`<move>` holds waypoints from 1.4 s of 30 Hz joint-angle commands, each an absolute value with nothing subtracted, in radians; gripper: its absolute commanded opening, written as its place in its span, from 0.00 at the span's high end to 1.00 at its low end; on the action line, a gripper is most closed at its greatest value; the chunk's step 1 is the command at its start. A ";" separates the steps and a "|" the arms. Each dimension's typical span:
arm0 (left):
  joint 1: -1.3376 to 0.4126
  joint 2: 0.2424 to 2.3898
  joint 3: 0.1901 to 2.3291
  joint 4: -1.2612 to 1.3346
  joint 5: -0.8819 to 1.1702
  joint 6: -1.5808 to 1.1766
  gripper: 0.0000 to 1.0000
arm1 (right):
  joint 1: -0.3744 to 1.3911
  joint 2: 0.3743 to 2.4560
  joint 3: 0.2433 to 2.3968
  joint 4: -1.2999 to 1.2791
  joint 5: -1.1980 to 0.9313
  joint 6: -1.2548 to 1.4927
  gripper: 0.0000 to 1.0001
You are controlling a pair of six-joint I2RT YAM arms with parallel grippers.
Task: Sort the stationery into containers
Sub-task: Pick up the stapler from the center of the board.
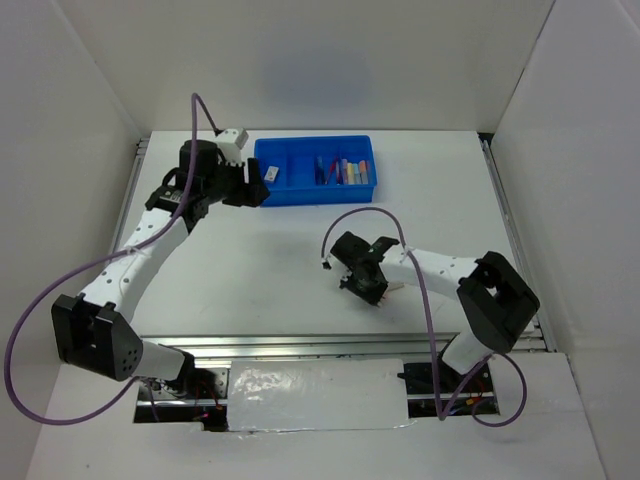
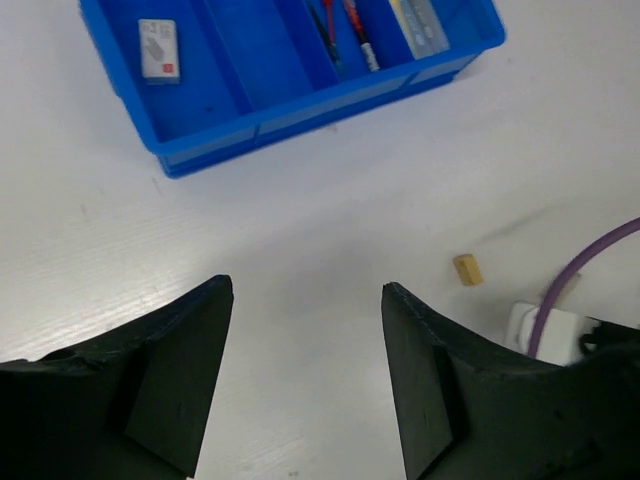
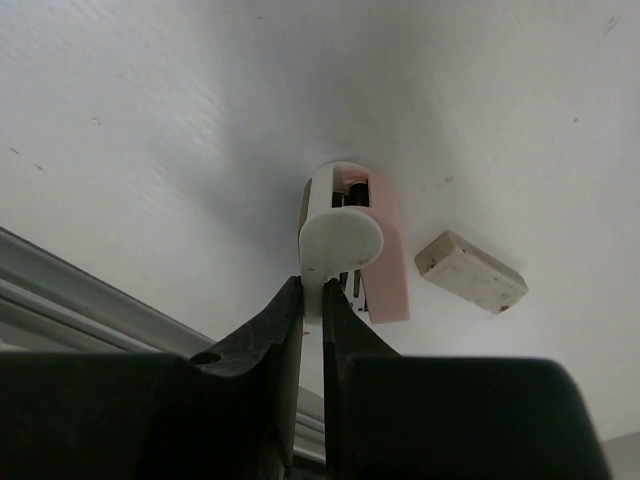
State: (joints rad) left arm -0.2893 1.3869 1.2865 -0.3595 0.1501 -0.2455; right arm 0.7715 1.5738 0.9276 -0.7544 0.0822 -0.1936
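Note:
My right gripper (image 3: pixel 313 285) is shut on the white round tab of a white-and-pink stationery piece (image 3: pixel 340 235), whose pink body lies against the table. It shows in the top view near the table's front (image 1: pixel 372 290). A cream eraser block (image 3: pixel 470 270) lies just right of that piece, untouched. My left gripper (image 2: pixel 307 288) is open with nothing between its fingers, beside the left end of the blue tray (image 1: pixel 310 193). The tray (image 2: pixel 300 110) holds a white eraser (image 2: pixel 158 48) in its left section, pens (image 2: pixel 345 30) and markers (image 2: pixel 420 20) further right. A tiny tan piece (image 2: pixel 466 269) lies loose on the table.
A purple cable (image 2: pixel 590 265) and a white part (image 2: pixel 545 325) sit at the right edge of the left wrist view. A metal rail (image 3: pixel 90 300) runs along the table's front edge, close in front of my right gripper. White walls enclose the table.

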 commanded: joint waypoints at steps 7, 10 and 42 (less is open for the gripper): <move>-0.198 1.302 1.207 -0.342 0.627 -0.325 0.30 | 0.926 1.358 0.907 -0.660 0.242 -0.468 1.00; -0.210 1.283 1.171 -0.330 0.687 -0.287 0.30 | 0.975 1.299 0.891 -0.597 0.317 -0.590 1.00; -0.379 1.299 1.224 -0.362 0.658 -0.107 0.27 | 1.299 1.198 0.718 0.107 0.719 -1.121 1.00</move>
